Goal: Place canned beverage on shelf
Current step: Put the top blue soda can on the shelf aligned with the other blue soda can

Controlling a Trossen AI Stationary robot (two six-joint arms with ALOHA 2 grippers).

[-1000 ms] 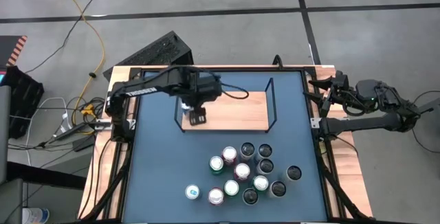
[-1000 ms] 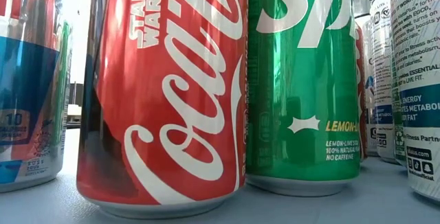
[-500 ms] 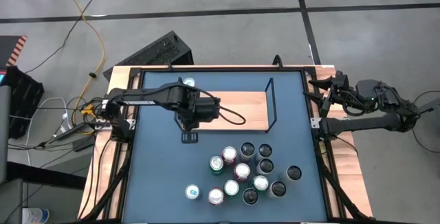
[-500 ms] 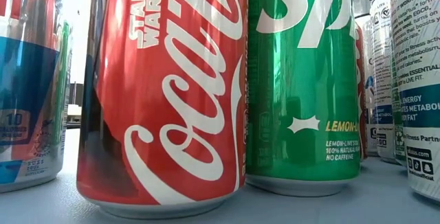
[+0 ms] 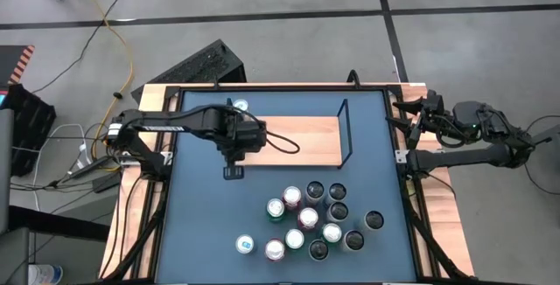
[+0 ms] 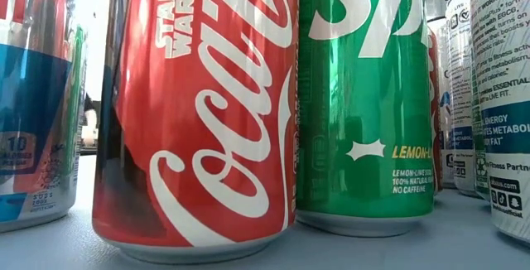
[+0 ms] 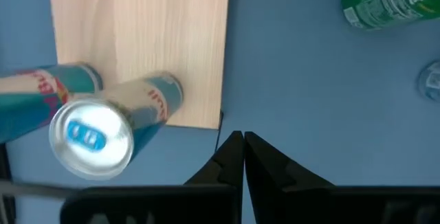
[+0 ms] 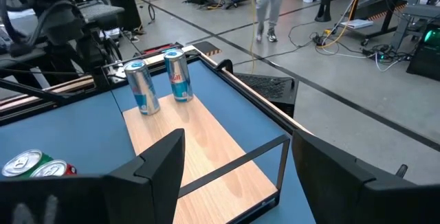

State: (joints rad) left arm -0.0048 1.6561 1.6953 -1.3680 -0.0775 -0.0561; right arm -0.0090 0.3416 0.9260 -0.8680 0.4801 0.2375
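Blue table [image 5: 201, 224] is filling the middle of the high view, with the light-wood shelf [image 5: 302, 141] lying just above centre, its long side running left to right and a black wire rail standing at its right end. One blue canned beverage [image 5: 239, 107] is showing its round top at the shelf's upper left corner. The left claw [image 5: 234, 172] is hanging over the table just below the shelf's left end; the right claw [image 5: 418, 117] is waiting folded at the right edge. A cluster of cans [image 5: 313, 218] is standing lower centre.

Filling the low view, a red Coca-Cola can [image 6: 199, 104] reading "STAR WARS" is standing beside a green Sprite can [image 6: 364, 96] marked "LEMON-LIME"; a white Celsius can [image 6: 501, 96] is at the right edge.

Looking down in the left wrist view, two slim blue Red Bull cans [image 7: 103, 124] are standing upright at the shelf's [image 7: 151, 38] corner, and the left claw's [image 7: 238, 148] fingers are pressed together, empty, over blue table.

Seen from the right wrist view, both Red Bull cans [image 8: 158, 83] are standing at the shelf's [image 8: 199, 148] far end; the right claw's [image 8: 234, 176] fingers are spread wide.
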